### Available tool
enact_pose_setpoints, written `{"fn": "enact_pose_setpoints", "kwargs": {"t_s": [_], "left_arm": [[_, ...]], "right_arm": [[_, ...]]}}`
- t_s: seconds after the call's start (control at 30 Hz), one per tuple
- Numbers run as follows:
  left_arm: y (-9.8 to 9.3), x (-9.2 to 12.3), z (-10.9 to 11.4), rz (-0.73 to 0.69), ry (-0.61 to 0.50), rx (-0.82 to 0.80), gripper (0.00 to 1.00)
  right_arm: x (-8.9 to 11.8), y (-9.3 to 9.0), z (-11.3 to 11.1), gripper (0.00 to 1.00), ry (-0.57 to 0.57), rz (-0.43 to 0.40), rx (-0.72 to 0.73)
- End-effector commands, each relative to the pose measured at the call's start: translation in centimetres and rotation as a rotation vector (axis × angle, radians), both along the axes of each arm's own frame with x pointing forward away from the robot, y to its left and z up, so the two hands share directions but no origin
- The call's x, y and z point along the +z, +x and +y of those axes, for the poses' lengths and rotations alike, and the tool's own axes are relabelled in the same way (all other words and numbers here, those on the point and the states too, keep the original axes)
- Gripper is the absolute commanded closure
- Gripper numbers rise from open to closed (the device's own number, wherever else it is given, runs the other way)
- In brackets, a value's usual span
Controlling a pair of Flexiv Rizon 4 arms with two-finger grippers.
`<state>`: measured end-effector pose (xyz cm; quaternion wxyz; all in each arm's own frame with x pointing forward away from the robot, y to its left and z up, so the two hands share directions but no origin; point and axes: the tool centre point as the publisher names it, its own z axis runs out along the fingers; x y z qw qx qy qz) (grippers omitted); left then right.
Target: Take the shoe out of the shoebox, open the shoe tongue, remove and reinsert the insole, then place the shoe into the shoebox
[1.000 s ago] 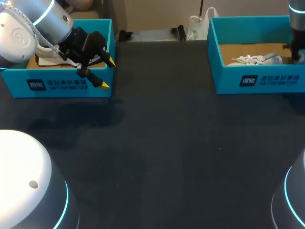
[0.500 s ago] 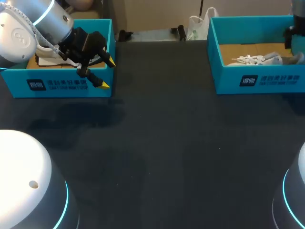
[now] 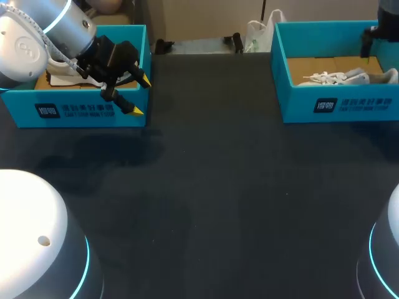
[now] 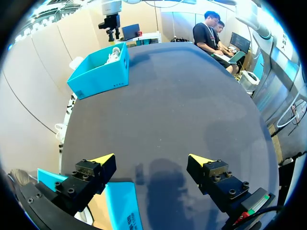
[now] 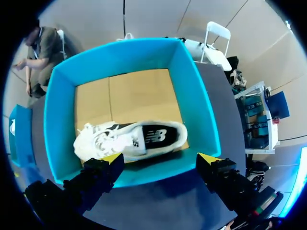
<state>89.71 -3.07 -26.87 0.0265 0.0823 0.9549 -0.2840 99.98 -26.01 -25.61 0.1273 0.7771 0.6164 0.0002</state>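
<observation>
One white shoe [image 5: 129,139] lies inside the shoebox [image 5: 200,103].

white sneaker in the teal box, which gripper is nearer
Right. The right gripper hangs open over the teal cardboard shoebox holding the white sneaker; the left gripper is across the black table, at the other teal box.

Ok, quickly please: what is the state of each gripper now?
Left gripper: open, holding nothing.
Right gripper: open, holding nothing, above the shoe in its shoebox.
</observation>
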Motion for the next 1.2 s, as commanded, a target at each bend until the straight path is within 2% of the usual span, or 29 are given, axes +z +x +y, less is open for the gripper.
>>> {"fn": "enact_pose_setpoints", "kwargs": {"t_s": [0.03,0.1,0.2,0.27,0.33,0.47,0.63,0.77,1.2], "left_arm": [[0.0,0.0,0.0,0.000,0.004,0.000,0.00],[0.0,0.0,0.0,0.000,0.004,0.000,0.00],[1.2,1.0,0.9,-0.082,-0.007,-0.135,0.00],[2.2,1.2,1.6,-0.173,0.014,-0.221,0.00],[3.0,1.6,2.4,-0.206,0.035,-0.327,0.00],[4.2,2.4,3.7,-0.309,0.128,-0.508,0.00],[4.9,3.2,5.3,-0.428,0.275,-0.715,0.00],[5.3,4.1,6.7,-0.439,0.338,-0.844,0.00],[5.3,4.1,6.7,-0.439,0.338,-0.844,0.00]], "right_arm": [[0.5,-1.4,0.2,0.00,0.024,-0.048,-0.018],[0.5,-1.4,0.2,0.00,0.024,-0.048,-0.018],[0.5,-1.4,0.2,0.00,0.024,-0.048,-0.018],[0.5,-1.4,0.2,0.00,0.024,-0.048,-0.018],[0.5,-1.4,0.2,0.00,0.024,-0.048,-0.018],[0.5,-1.4,0.2,0.00,0.024,-0.048,-0.018],[0.5,-1.4,0.2,0.00,0.024,-0.048,-0.018],[0.5,-1.4,0.2,0.00,0.024,-0.048,-0.018],[0.5,-1.4,0.2,0.00,0.024,-0.048,-0.018]]}}
